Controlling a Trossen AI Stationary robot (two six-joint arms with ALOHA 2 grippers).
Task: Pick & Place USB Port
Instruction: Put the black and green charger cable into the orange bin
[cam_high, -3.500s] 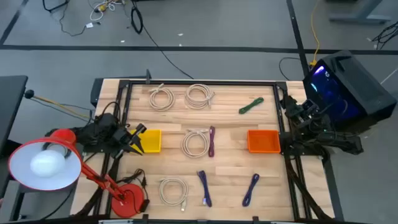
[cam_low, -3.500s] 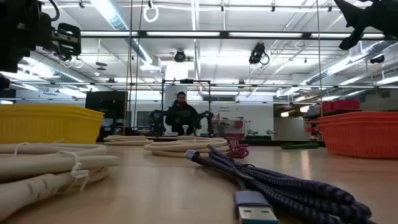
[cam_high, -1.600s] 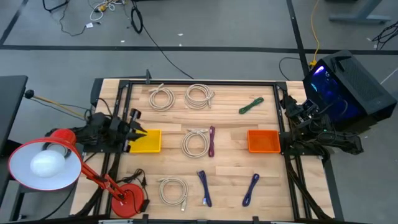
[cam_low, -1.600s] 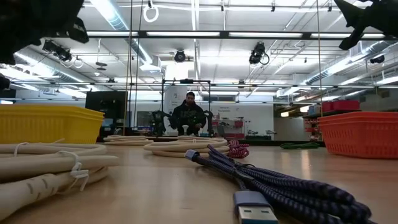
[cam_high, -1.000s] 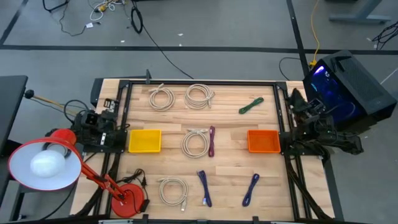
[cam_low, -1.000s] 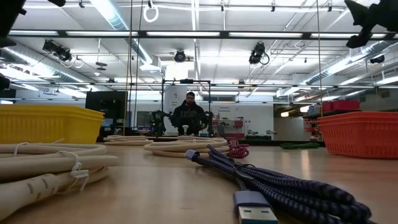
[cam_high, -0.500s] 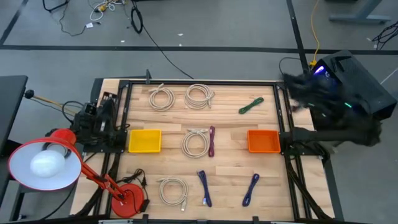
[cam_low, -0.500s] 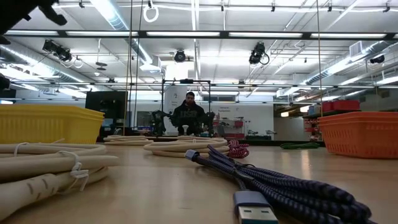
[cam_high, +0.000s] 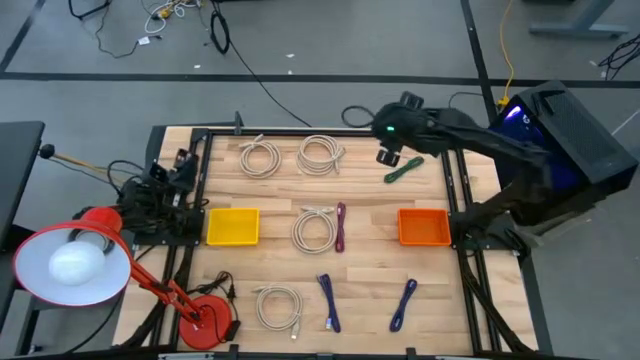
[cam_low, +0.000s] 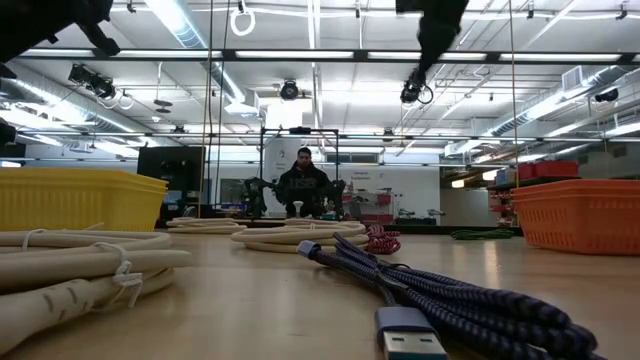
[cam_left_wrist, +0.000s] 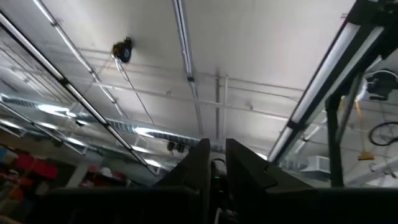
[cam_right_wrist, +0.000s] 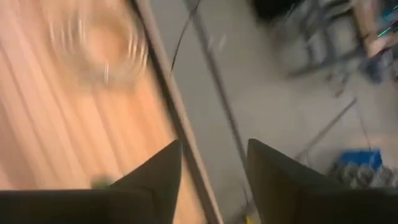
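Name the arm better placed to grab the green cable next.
Right. The right gripper hangs open over the table's far right area, beside the green cable. The left gripper is off the table's left edge, pointing up.

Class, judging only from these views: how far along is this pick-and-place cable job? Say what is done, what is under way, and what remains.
Done: nothing visible; the yellow bin and orange bin both look empty. Under way: the right gripper is open above the table's far side, beside the green cable, holding nothing. The left gripper is in motion off the table's left edge, pointing at the ceiling. Left: all cables, white and purple, lie on the table.
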